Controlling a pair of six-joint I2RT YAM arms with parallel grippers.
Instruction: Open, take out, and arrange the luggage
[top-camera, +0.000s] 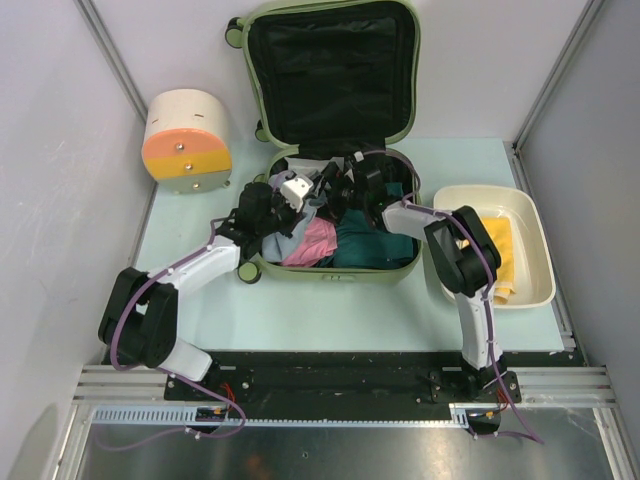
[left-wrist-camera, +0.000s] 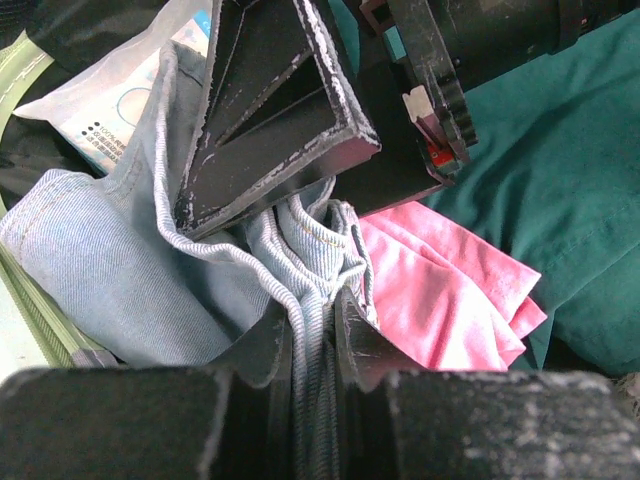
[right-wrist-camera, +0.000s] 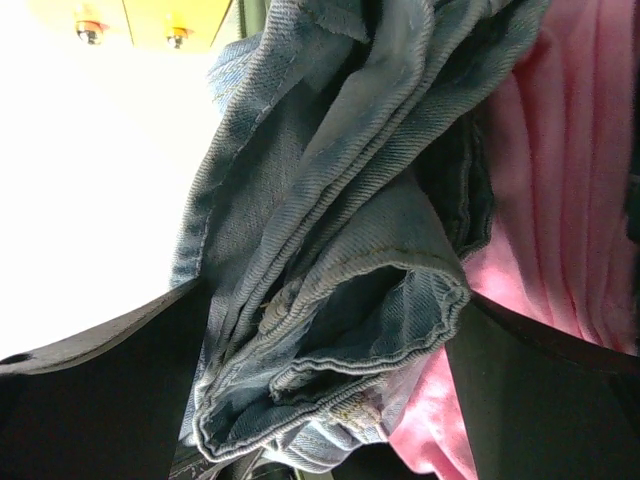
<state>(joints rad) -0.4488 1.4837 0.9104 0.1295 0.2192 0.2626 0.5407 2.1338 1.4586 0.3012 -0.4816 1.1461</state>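
The pale olive-green luggage (top-camera: 330, 272) lies open on the table with its black-lined lid (top-camera: 330, 70) standing up at the back. Its base is heaped with clothes: blue denim (top-camera: 285, 240), a pink garment (top-camera: 315, 240) and a teal garment (top-camera: 370, 245). My left gripper (top-camera: 262, 212) is inside the left part of the case, shut on a fold of the denim (left-wrist-camera: 200, 290) in the left wrist view (left-wrist-camera: 315, 300). My right gripper (top-camera: 335, 190) is over the middle of the case. Its fingers stand wide apart with bunched denim (right-wrist-camera: 340, 200) between them (right-wrist-camera: 325, 330). The pink garment (right-wrist-camera: 560, 200) lies beside it.
A white rounded rectangular basin (top-camera: 540, 250) holding a yellow cloth (top-camera: 500, 250) stands right of the case. A round cream-and-orange drum container (top-camera: 185, 140) stands at the back left. A white packet (left-wrist-camera: 110, 100) lies among the clothes. Walls close in on both sides.
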